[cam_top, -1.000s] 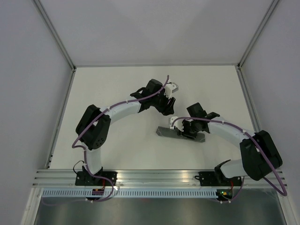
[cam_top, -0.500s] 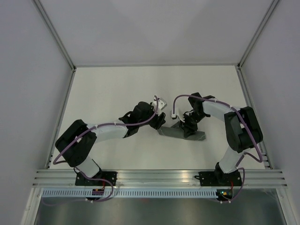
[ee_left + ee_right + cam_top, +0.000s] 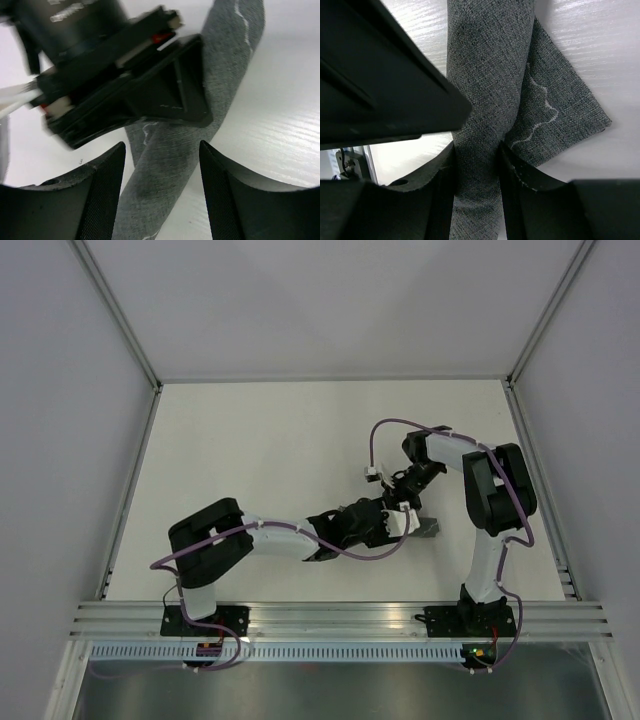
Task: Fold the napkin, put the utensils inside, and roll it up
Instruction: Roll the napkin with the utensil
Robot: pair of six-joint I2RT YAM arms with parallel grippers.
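Note:
The dark grey napkin (image 3: 485,75) lies on the table rolled into a narrow tube, with a flap and its light stitched line showing beside it. My right gripper (image 3: 476,150) is shut on the roll, pinching it between both fingers. My left gripper (image 3: 161,147) is open and straddles the same roll (image 3: 170,165), its pads apart from the cloth. The right gripper's body (image 3: 125,85) sits just ahead of it. From above, both grippers (image 3: 385,523) (image 3: 405,502) cover the roll; only its right end (image 3: 428,530) shows. The teal utensils are not visible.
The white table (image 3: 250,440) is walled by pale panels with metal posts at the back corners. The left arm (image 3: 270,538) stretches low across the front centre. A metal rail (image 3: 320,615) runs along the near edge.
My left arm has swung from the back centre down and right onto the roll. My right arm has drawn back and turned, its gripper staying on the roll. The roll is now mostly covered.

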